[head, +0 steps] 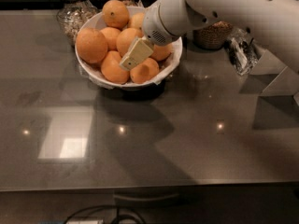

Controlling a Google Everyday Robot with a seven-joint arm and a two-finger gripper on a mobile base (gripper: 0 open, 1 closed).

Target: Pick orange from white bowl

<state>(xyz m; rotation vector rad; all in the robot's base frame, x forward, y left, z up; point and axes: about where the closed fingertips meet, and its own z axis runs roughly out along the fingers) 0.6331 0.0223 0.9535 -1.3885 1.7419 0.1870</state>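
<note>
The white bowl (pixel 174 59) with a crinkled white liner stands at the back of the dark table and holds several oranges. The largest orange (pixel 91 45) lies at the bowl's left side, and another orange (pixel 115 13) tops the pile. My gripper (pixel 132 56), cream-coloured at the end of the white arm (pixel 219 8), reaches in from the right. It hangs low over the middle of the pile, its tip between a central orange (pixel 126 38) and two front oranges (pixel 114 69) (pixel 145 71). What lies directly beneath it is hidden.
A glass jar of grain (pixel 72 10) stands behind the bowl on the left and another jar (pixel 212 34) on the right. A crumpled clear packet (pixel 240 52) lies at the right. The table's front edge (pixel 140 186) runs along the bottom.
</note>
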